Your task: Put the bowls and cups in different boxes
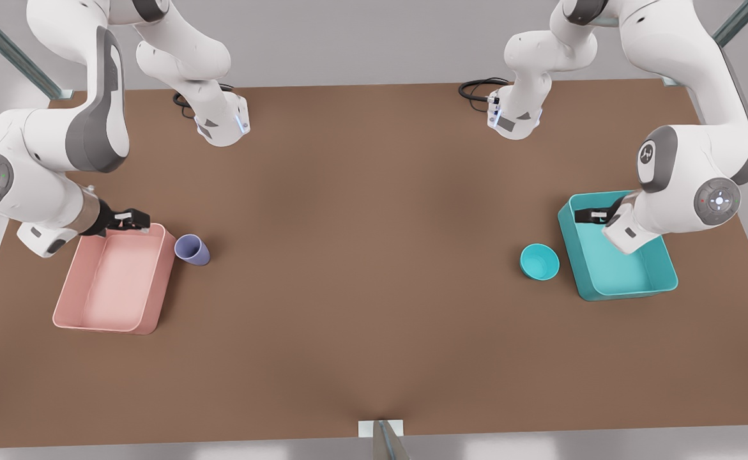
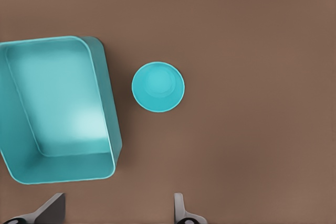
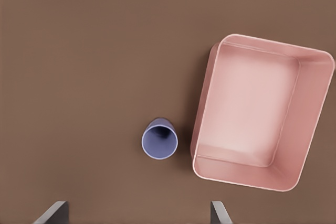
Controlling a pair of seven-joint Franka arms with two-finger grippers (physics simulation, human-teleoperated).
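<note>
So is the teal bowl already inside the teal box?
No, the teal bowl sits on the table just beside the teal box, apart from its wall.

Brown tabletop (image 1: 361, 268), plain and matte. Black cables (image 1: 479, 88) coiled at tabletop's far edge; metal struts (image 1: 9, 48) beyond far corners; small metal bracket (image 1: 381, 429) at near edge.
</note>
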